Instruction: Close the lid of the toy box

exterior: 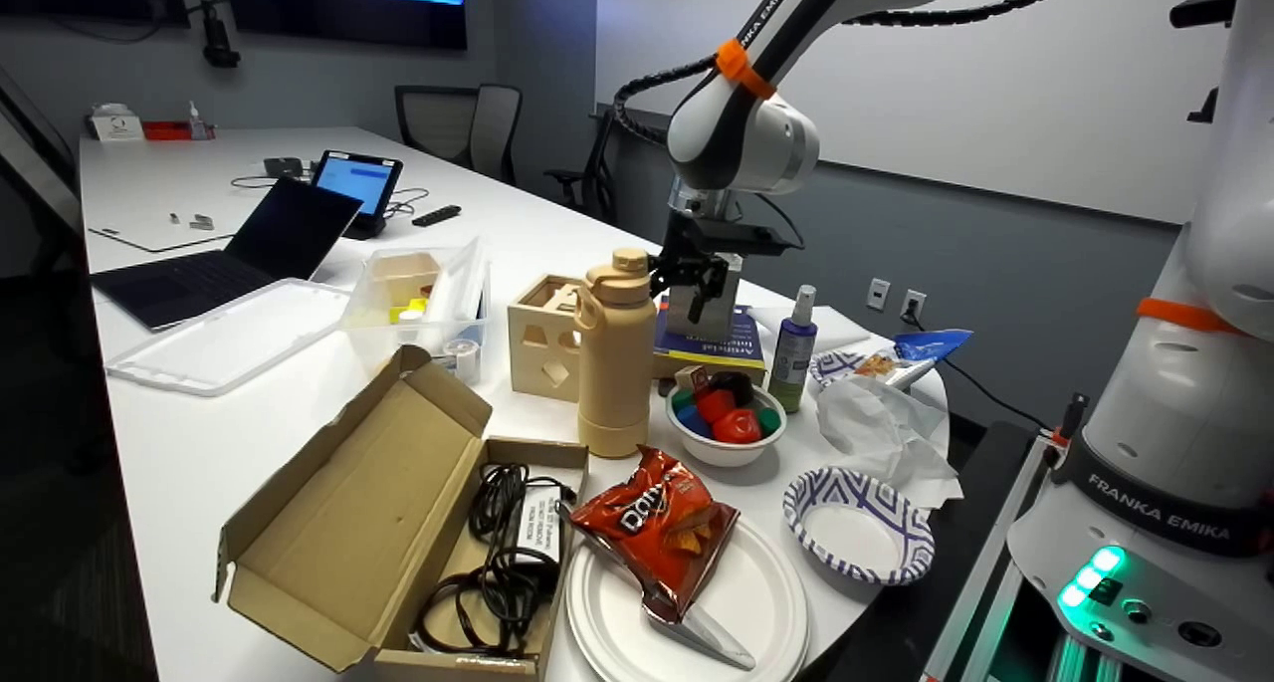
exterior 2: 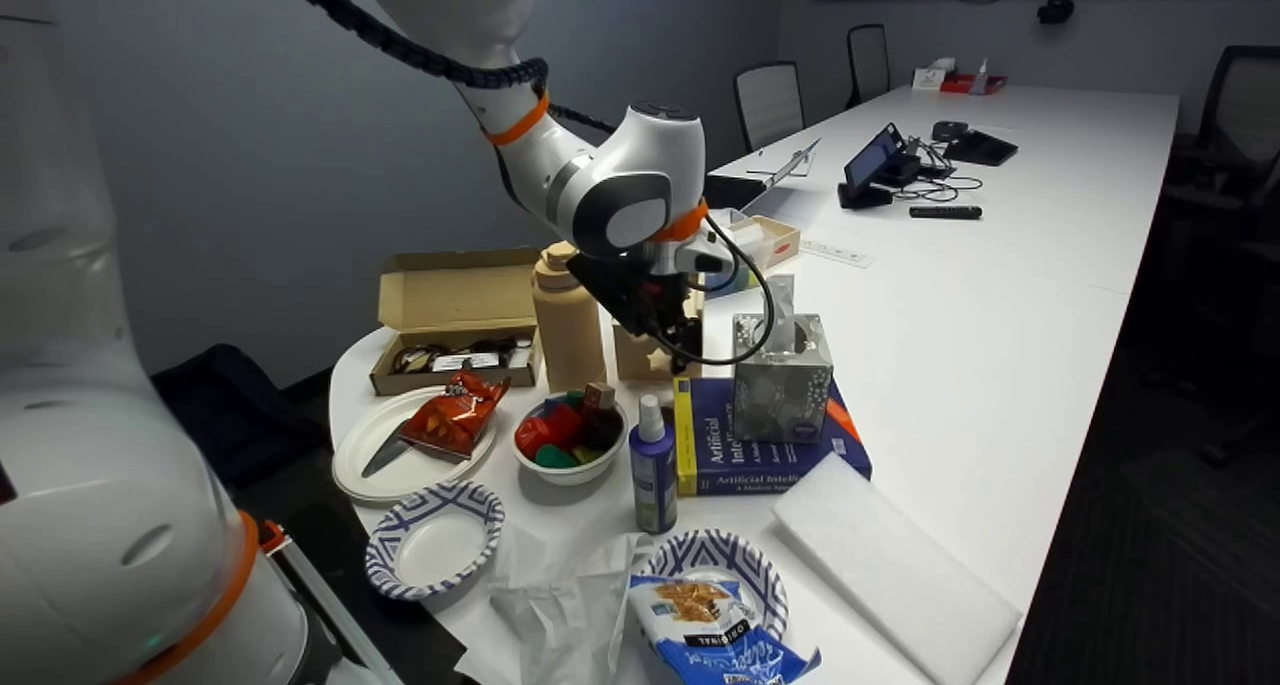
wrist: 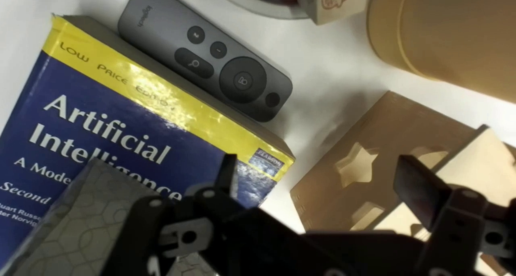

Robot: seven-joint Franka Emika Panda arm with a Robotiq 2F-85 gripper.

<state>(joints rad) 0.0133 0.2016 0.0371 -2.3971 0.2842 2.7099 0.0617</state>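
Holds the tool [wrist: 322, 179] released and spread wide near the toy box [exterior: 542, 354] on the counter [exterior: 199, 453]. Shows the lid [wrist: 477, 161] pale at the box's top; cannot tell its angle. Has a water bottle [exterior: 615, 368] just beside, partly hiding the box in an exterior view, plus, nearby, a tissue box [exterior 2: 785, 400] on a book [wrist: 133, 123], a remote [wrist: 205, 52] and a bowl [exterior: 727, 452] of blocks [exterior: 739, 425].

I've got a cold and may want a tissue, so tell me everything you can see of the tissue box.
The tissue box is silvery grey and cardboard-looking, with pale patterning. A pale tissue sticks up from its top opening. It stands upright on the blue book. A black cable loops across it in an exterior view, and the open gripper overlaps it in the wrist view; I can't tell whether either touches it.
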